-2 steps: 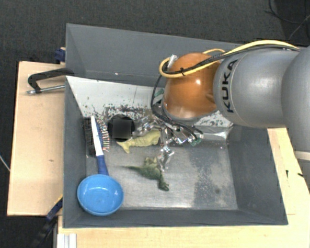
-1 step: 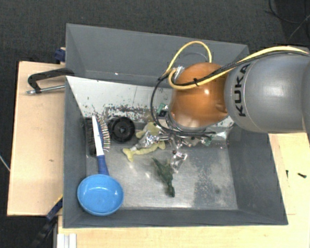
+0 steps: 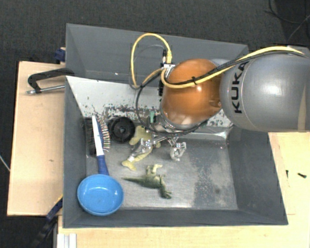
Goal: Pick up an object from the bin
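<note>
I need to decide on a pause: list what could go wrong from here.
1. The open tool sits at the cream toy's edge; closing may pinch only a tip and drop it.
2. The black disc and brush lie close beside it; a grab may shove or snag them.
3. The orange cover hides part of the tool, so a bad grip may go unnoticed.
</note>
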You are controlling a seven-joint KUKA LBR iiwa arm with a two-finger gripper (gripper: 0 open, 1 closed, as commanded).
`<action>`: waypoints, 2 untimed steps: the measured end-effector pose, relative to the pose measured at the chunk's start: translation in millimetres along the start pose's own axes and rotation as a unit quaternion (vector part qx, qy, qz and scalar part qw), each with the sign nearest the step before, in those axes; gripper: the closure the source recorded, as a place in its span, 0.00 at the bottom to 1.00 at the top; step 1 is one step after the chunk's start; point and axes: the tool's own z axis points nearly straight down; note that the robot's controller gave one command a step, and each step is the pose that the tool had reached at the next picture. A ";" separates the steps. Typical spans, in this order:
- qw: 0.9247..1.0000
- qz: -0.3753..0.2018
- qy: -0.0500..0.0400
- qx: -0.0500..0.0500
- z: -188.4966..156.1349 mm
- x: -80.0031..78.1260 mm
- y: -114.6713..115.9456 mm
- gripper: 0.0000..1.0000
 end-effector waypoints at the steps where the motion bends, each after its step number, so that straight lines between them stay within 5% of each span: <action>1: 1.000 -0.023 0.001 -0.005 -0.1 141.6 40.9 0.00; 2: 1.000 -0.027 0.000 -0.005 -0.5 136.3 40.4 1.00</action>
